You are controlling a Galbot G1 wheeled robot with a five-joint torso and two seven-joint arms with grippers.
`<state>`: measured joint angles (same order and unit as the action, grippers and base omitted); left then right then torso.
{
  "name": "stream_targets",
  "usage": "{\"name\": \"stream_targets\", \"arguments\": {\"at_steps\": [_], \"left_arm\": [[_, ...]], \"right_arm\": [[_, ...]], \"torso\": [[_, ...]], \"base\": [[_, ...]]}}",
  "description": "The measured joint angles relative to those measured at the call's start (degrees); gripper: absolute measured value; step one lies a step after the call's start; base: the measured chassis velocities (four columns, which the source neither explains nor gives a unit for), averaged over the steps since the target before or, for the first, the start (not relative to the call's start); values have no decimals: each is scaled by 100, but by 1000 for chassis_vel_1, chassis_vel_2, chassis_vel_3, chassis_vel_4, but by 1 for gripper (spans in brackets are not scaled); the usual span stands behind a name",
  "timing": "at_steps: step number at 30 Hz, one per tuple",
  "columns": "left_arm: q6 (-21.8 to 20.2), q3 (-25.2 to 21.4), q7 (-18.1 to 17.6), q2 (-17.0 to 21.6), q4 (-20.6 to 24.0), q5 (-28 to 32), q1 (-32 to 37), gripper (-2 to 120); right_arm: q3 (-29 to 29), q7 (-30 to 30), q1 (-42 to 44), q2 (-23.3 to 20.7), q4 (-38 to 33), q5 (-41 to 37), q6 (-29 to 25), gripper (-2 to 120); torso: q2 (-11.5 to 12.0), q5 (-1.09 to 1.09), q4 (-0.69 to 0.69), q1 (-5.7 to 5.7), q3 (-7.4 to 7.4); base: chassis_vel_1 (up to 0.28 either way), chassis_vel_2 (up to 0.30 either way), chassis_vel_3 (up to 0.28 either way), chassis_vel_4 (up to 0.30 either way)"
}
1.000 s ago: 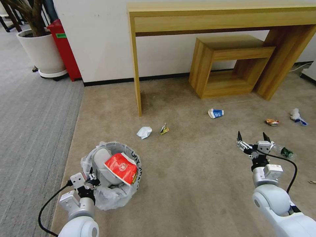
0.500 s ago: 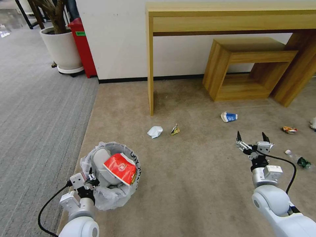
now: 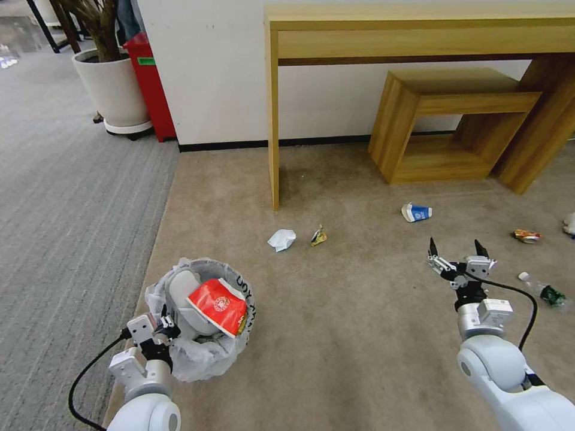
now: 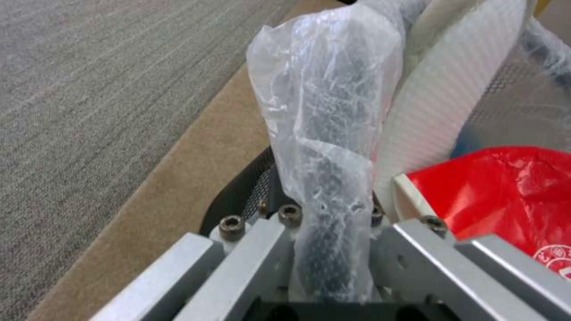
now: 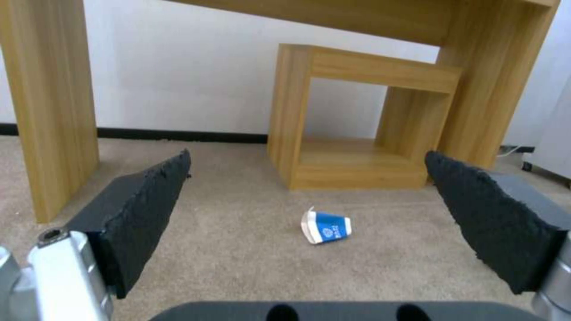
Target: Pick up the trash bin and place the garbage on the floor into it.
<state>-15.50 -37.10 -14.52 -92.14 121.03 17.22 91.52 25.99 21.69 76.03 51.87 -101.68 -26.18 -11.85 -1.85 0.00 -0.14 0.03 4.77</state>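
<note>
Two grippers: left gripper (image 3: 160,326) clamps the trash bin (image 3: 206,353) rim, right gripper (image 3: 458,254) spread wide, one paper cup (image 5: 325,227) lying ahead of it.

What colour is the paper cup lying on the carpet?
The paper cup is blue with a white rim, clearest in the right wrist view.

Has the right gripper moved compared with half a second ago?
No: the right gripper, open, has stayed where it was, facing the paper cup, which holds its place in the head view.
</note>
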Motion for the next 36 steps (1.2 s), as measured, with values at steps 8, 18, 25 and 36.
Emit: {"name": "stream_targets", "arguments": {"at_steps": [8, 18, 25, 36], "left_arm": [[1, 8, 7, 0, -16, 0, -14, 1], [21, 8, 14, 0, -21, -7, -15, 1], [27, 3, 14, 0, -11, -22, -13, 1], [30, 1, 19, 0, 15, -43, -12, 1]], "right_arm": [[8, -3, 17, 2, 1, -3, 0, 100], [-3, -25, 11, 7, 1, -2, -5, 100], [-16, -40, 3, 2, 0, 1, -8, 100], [-12, -48, 2, -17, -2, 5, -13, 100]], "torso": [[0, 0, 0, 0, 0], [0, 0, 0, 1, 1], [0, 1, 1, 0, 0], [0, 1, 1, 0, 0]], "base": [[-86, 81, 73, -89], [-151, 168, 153, -164], [-132, 119, 124, -109], [-141, 151, 150, -147]]}}
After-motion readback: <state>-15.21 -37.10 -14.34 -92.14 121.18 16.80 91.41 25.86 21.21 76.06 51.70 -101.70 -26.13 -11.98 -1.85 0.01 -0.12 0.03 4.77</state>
